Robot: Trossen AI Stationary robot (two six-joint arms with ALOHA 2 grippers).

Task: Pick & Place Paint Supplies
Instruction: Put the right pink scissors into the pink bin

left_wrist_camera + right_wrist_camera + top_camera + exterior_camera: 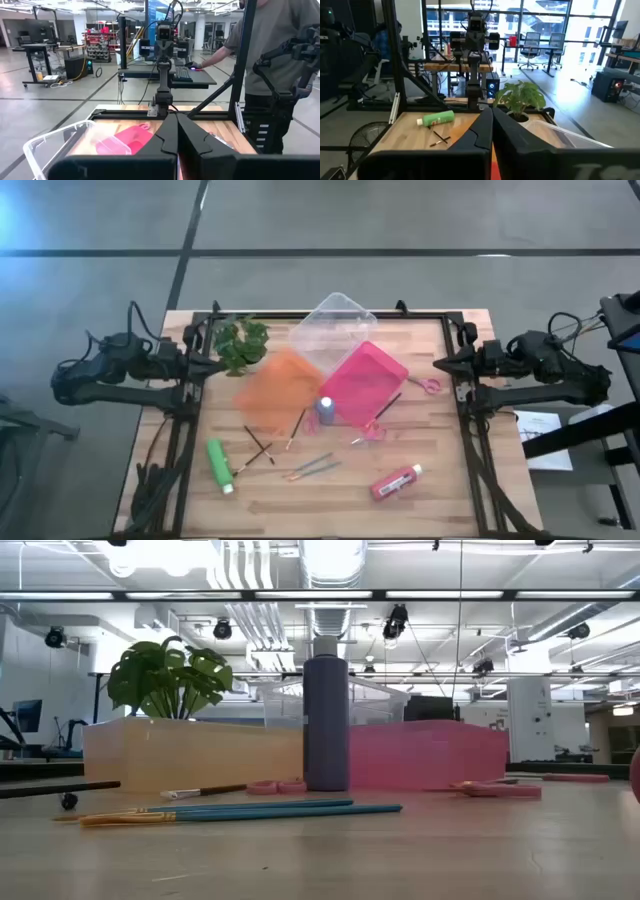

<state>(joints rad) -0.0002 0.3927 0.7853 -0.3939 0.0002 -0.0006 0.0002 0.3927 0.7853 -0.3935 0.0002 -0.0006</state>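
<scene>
Both hands are pressed together at the worktop (420, 500) edges: left hand (216, 363), right hand (440, 364). The purple bottle (326, 410) stands between the trays.

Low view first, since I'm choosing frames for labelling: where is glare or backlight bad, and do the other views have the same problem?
Low view: ceiling strip lights blow out the top, so the blue-purple bottle reads as a dark backlit shape. High view: a bright flare sits in the upper left corner; the table is evenly lit. Right wrist view: bright windows behind, yet the green bottle stays clear.
</scene>
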